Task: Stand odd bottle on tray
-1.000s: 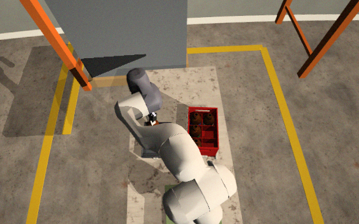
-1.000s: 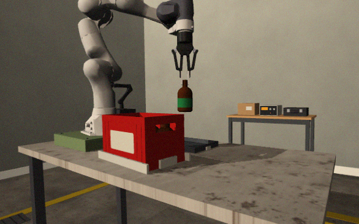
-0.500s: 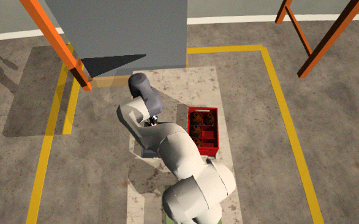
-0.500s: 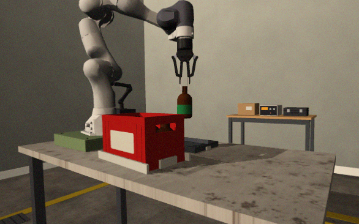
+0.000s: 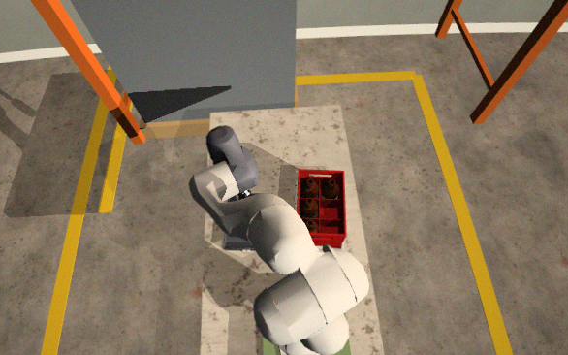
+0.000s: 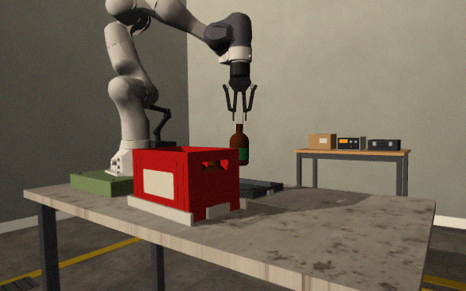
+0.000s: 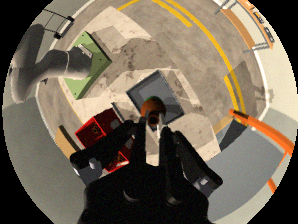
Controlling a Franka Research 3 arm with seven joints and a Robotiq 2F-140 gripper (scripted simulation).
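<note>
- The black two-finger gripper [image 6: 239, 118] is clamped narrowly on the neck of a brown glass bottle with a green label [image 6: 239, 148], which hangs upright in the air just beyond the far right corner of the red plastic crate [image 6: 185, 180].
- Seen from the wrist, the bottle's orange-brown top [image 7: 153, 106] sits over the dark grey flat tray [image 7: 157, 94] on the weathered wooden desk [image 6: 332, 223].
- Four brown bottles [image 5: 309, 188] stand in the crate's cells, by the top view.
- The step in hand appears to be the descent to the tray [image 6: 258, 187]; it calls for a straight, slow lowering with the bottle kept vertical.
- Good practice: centre the base well inside the tray's edges, and open only once the bottle bears its own weight, so it neither drops nor tips.
- A sideways drift toward the crate could nudge it off its pale base [image 6: 161, 210]; the path should stay clear of the red wall.
</note>
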